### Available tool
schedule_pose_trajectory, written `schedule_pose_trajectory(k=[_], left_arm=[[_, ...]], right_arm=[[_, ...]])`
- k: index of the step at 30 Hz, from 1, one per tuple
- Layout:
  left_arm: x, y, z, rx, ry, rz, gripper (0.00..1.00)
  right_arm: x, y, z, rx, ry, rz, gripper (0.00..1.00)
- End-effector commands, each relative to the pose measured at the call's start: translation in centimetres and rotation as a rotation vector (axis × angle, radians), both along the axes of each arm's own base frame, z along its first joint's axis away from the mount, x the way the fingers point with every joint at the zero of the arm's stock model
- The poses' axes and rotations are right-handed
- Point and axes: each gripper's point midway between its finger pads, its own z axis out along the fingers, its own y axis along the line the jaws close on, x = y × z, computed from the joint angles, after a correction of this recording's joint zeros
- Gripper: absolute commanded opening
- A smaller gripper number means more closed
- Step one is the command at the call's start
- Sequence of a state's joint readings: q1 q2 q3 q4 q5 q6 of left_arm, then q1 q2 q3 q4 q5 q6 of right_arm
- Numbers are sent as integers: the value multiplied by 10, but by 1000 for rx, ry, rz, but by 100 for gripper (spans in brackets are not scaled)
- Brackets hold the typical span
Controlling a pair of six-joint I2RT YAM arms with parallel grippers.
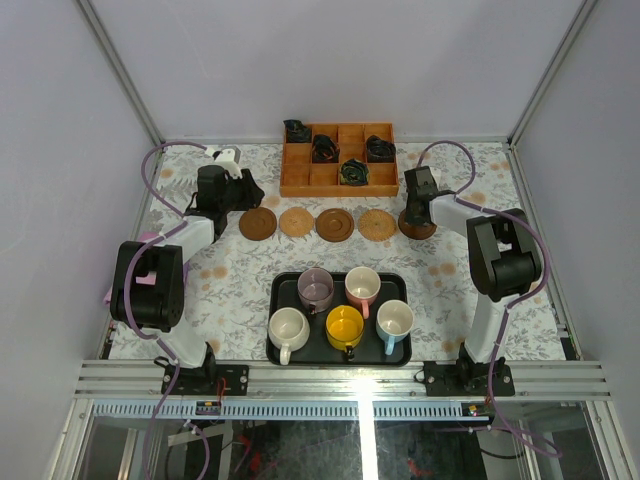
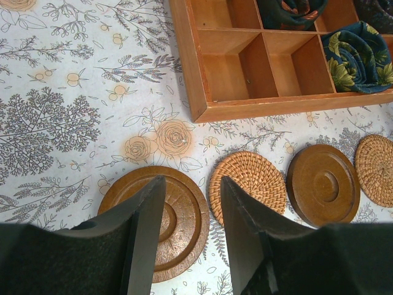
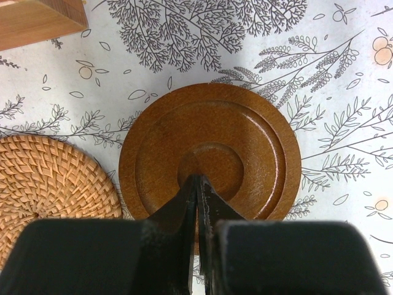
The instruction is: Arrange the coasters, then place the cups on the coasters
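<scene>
Black tray (image 1: 282, 285) sits nearest the arm bases. All five cups are in it: cream cup (image 1: 288, 329), yellow cup (image 1: 345, 326) and blue cup (image 1: 394, 321) along its near side, mauve cup (image 1: 316, 290) and pink cup (image 1: 362, 286) behind.

Just beyond the tray, the coasters (image 1: 335, 224) lie flat in one row.

Left gripper (image 2: 191, 184) hangs just beyond the leftmost coaster (image 2: 184, 215) — jaws apart, nothing between them.

Right gripper (image 3: 196, 179) is over the centre of the rightmost coaster (image 3: 212, 129) — jaws together, contact unclear.

Farthest beyond the tray is the wooden box (image 1: 338, 160).
</scene>
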State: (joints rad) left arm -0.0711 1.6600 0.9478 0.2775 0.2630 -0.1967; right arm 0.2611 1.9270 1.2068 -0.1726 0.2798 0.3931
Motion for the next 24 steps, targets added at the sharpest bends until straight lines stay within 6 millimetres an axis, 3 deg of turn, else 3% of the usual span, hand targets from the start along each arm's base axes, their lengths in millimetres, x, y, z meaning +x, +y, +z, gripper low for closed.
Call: schedule_pose_trajectory(k=[1,7,13,17,24], left_arm=[[10,-2,14,-13,-56,0,41],[8,-1,23,-10,-80,6,41],[0,-3,40,-39,-120,8,42],[-8,-4,53,-73,-149,14,42],[-37,-16,60,-91,-170,13,44]], right_arm=[[-9,-3,10,-27,18,1,7],[3,3,52,14,-91,11,24],[-12,3,89,30,-179,14,40],[-41,3,107,43,-216,26,49],[-119,0,110,75,-218,65,78]])
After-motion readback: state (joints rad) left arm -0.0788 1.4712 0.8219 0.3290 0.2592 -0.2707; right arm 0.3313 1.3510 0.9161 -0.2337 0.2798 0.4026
